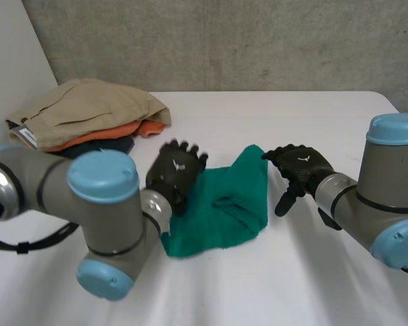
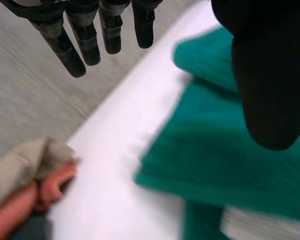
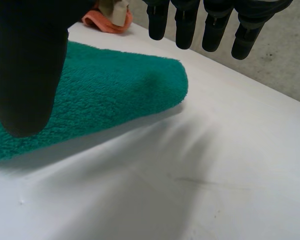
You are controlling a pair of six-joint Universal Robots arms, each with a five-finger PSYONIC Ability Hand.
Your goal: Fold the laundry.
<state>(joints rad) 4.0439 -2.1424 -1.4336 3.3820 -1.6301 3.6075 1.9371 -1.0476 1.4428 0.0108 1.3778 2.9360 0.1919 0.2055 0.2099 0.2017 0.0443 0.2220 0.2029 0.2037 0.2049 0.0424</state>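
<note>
A green towel [image 1: 224,204] lies folded on the white table [image 1: 292,285] between my two hands. My left hand [image 1: 177,170] hovers at its left edge with straight fingers [image 2: 75,45] and the thumb [image 2: 270,75] spread, holding nothing; the green towel [image 2: 225,165] lies under its palm. To the right of the towel's far corner hangs my right hand [image 1: 299,166], also open, fingers [image 3: 210,25] straight. In the right wrist view the green towel [image 3: 105,95] lies flat beside the thumb [image 3: 30,65], untouched.
A pile of laundry sits at the back left: a tan garment [image 1: 88,109] on top, an orange one [image 1: 122,132] and a dark one [image 1: 98,146] below. The tan garment [image 2: 25,162] and orange cloth [image 2: 35,200] lie beyond my left hand.
</note>
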